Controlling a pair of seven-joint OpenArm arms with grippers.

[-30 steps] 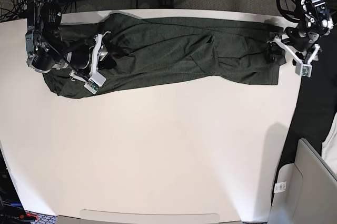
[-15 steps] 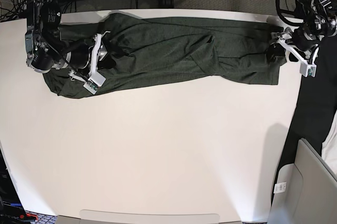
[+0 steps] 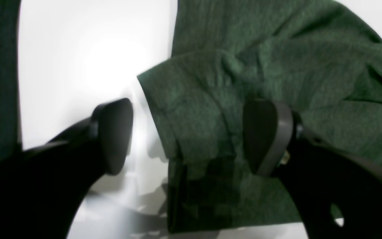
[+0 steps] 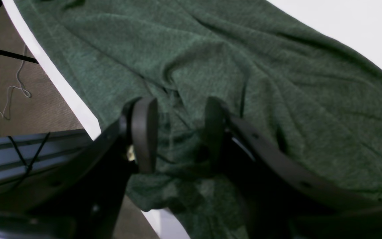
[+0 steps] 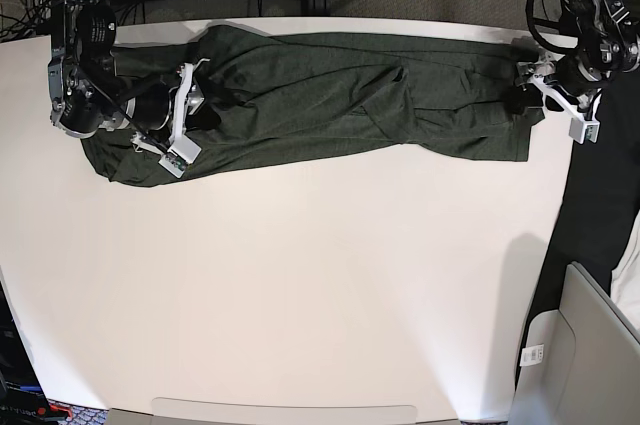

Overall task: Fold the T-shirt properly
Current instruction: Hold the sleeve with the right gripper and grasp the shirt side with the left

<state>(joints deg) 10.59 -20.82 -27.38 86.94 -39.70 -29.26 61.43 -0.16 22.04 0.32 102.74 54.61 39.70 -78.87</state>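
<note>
The dark green T-shirt (image 5: 350, 95) lies bunched in a long strip along the far side of the white table (image 5: 300, 275). At its left end my right gripper (image 5: 200, 110) hovers above the cloth. In the right wrist view this gripper (image 4: 179, 132) is part open above a bunched fold of the T-shirt (image 4: 277, 83), holding nothing between its fingers. My left gripper (image 5: 522, 85) sits at the strip's right end. In the left wrist view its jaws (image 3: 189, 136) stand wide open, straddling a folded corner of the T-shirt (image 3: 277, 59) without closing on it.
The shirt's far edge runs right along the table rim (image 4: 61, 79), with carpet and cables beyond. A grey box (image 5: 590, 345) with a white tag (image 5: 533, 353) stands off the table's right front corner, beside a dark area.
My left gripper has shifted slightly toward the back of the table and onto the shirt's right end, still open. The right arm and the shirt have not moved.
</note>
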